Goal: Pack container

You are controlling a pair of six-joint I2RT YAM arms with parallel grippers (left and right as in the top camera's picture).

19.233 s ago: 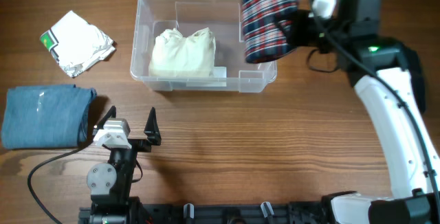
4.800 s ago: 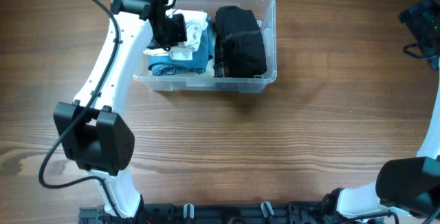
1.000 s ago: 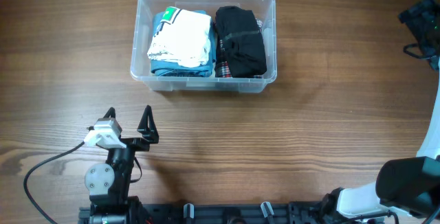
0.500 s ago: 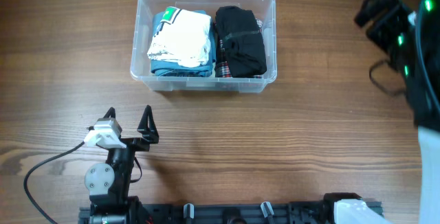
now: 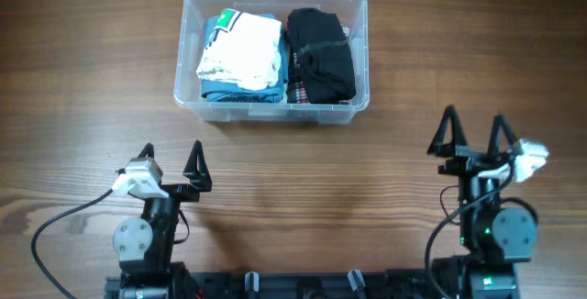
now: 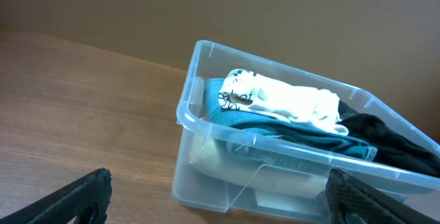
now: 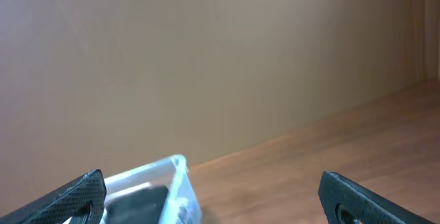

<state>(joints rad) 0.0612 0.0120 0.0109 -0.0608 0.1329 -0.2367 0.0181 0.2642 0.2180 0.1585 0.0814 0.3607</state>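
The clear container (image 5: 361, 56) stands at the back middle of the table, holding folded clothes: a white piece (image 5: 242, 49) on blue cloth at its left, a black piece (image 5: 321, 56) over plaid at its right. My left gripper (image 5: 171, 158) rests open near the front left, well short of the container, nothing between its fingers. My right gripper (image 5: 473, 132) is open at the front right, also empty. The left wrist view shows the container (image 6: 196, 86) ahead with the white piece (image 6: 282, 100) on top. In the right wrist view only a corner of the container (image 7: 175, 171) shows.
Bare wooden table (image 5: 83, 88) surrounds the container on all sides. A black cable (image 5: 55, 226) curls by the left arm's base. The arm bases (image 5: 138, 244) stand at the front edge.
The right arm has swung down from the far right edge and is still moving at the front right, gripper open. The left arm and the container have not moved.
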